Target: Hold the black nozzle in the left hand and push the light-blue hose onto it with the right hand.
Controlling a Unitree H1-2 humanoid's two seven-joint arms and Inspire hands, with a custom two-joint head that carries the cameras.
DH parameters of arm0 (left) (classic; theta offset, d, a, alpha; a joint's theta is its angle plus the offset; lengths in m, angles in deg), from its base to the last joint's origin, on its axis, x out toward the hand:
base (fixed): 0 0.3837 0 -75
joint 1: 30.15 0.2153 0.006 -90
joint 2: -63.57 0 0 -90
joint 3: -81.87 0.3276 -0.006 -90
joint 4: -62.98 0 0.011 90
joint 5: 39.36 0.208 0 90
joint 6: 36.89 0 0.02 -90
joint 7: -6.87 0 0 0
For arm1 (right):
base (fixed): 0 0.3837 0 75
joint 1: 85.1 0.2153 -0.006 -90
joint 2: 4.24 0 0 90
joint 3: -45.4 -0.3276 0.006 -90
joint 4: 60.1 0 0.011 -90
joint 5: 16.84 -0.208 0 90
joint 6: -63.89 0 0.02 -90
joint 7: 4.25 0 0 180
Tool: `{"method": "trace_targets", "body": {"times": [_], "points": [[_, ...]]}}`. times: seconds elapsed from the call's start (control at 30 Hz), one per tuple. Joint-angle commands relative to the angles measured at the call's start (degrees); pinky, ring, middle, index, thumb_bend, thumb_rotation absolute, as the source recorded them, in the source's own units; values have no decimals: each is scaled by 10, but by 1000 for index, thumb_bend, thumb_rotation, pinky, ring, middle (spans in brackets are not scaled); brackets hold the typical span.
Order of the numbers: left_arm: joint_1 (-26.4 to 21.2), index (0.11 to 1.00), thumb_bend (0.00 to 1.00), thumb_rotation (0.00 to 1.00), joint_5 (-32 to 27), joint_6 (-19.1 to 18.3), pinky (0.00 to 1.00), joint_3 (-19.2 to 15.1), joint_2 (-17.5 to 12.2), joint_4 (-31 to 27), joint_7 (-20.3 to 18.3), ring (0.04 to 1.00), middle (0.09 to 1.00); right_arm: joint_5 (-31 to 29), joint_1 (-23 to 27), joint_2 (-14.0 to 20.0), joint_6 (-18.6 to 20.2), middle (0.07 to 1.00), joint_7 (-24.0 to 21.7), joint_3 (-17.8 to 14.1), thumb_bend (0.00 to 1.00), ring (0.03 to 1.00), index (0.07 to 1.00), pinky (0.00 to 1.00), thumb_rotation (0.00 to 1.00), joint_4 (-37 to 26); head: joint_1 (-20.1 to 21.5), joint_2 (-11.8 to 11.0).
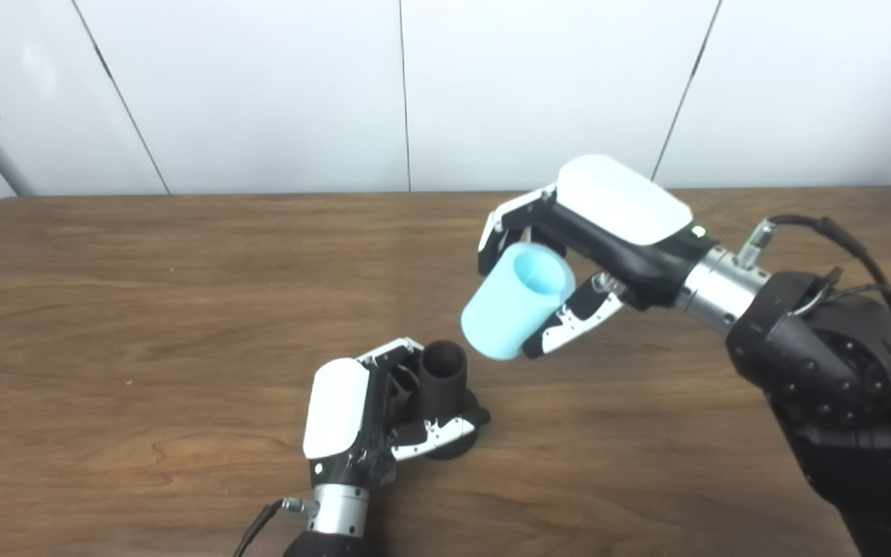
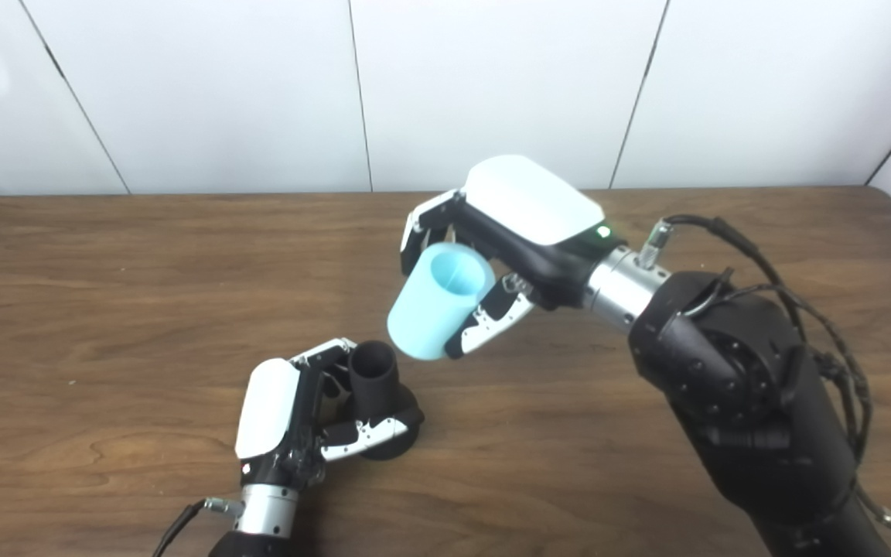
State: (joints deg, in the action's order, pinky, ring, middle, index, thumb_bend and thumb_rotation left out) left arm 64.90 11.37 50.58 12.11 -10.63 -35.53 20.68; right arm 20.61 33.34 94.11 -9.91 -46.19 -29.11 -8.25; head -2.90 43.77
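The black nozzle stands with its open narrow end up and its wide base low near the table, and my left hand is shut on it around the base. The light-blue hose, a short wide tube, is tilted with one open end facing up toward the camera. My right hand is shut on it, fingers behind and thumb in front. The hose's lower end hangs just up and to the right of the nozzle's top, with a small gap between them.
A brown wooden table carries the work, with white wall panels behind its far edge. My right forearm, with black cables, crosses the right side of the table. No other objects lie on the tabletop.
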Motion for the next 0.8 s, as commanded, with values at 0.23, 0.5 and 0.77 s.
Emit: {"method": "trace_targets", "body": {"times": [0.23,0.5,0.77], "points": [[23,492,525,0,14,-37,367,12,18,22,-14,443,446,13,5,-21,-16,480,18,0,509,349,546,275,0,-2,-5,2],[20,491,525,0,16,-36,387,15,20,26,-12,453,462,16,7,-31,-26,478,23,-3,510,350,547,283,0,6,-10,1],[17,488,525,0,16,-37,396,17,23,32,-8,460,471,8,10,-33,-31,479,30,-5,511,356,544,298,0,12,-15,0]]}}
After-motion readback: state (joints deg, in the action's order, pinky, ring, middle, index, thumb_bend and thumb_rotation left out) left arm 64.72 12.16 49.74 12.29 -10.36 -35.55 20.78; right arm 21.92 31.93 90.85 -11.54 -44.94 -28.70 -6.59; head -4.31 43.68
